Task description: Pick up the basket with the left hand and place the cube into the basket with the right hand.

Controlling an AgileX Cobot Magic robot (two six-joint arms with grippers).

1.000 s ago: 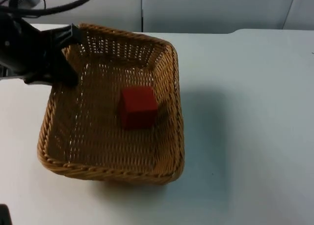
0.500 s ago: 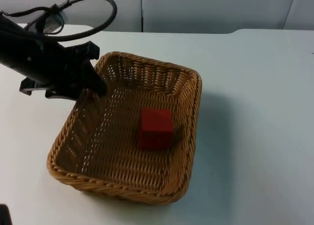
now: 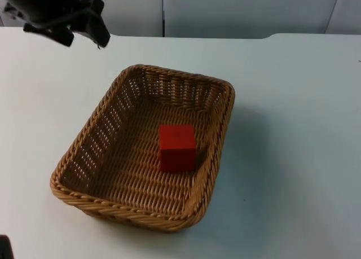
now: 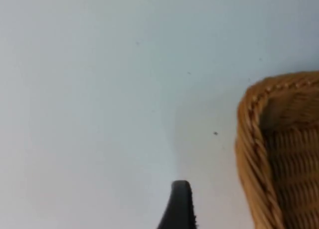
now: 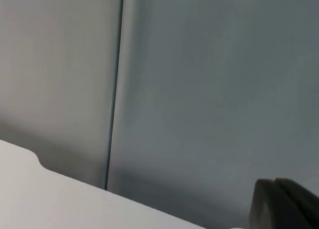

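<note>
1. Basket (image 3: 144, 152), woven and brown, is seen resting on the white table (image 3: 293, 129) in the left-centre of the top view, nothing gripping it.
2. A red cube (image 3: 177, 148) is seen inside the basket, on its floor, close to the right-hand wall and upright.
3. The left gripper (image 3: 84, 30) is seen at the upper left of the top view, raised above the table's far edge and well apart from the basket's far rim; whether its fingers are spread or closed cannot be told.
4. In the left wrist view one black fingertip (image 4: 178, 205) is shown over bare table, with a corner of the basket rim (image 4: 249, 139) just beside it and not touching.
5. The right gripper (image 5: 284, 204) is seen as a dark fingertip against the grey partition wall (image 5: 199, 89), with the table's edge below; it waits away from the basket, and its state cannot be told.
6. Open table is seen right of the basket, up to the right edge of the top view, and a narrower strip along the basket's near rim.
</note>
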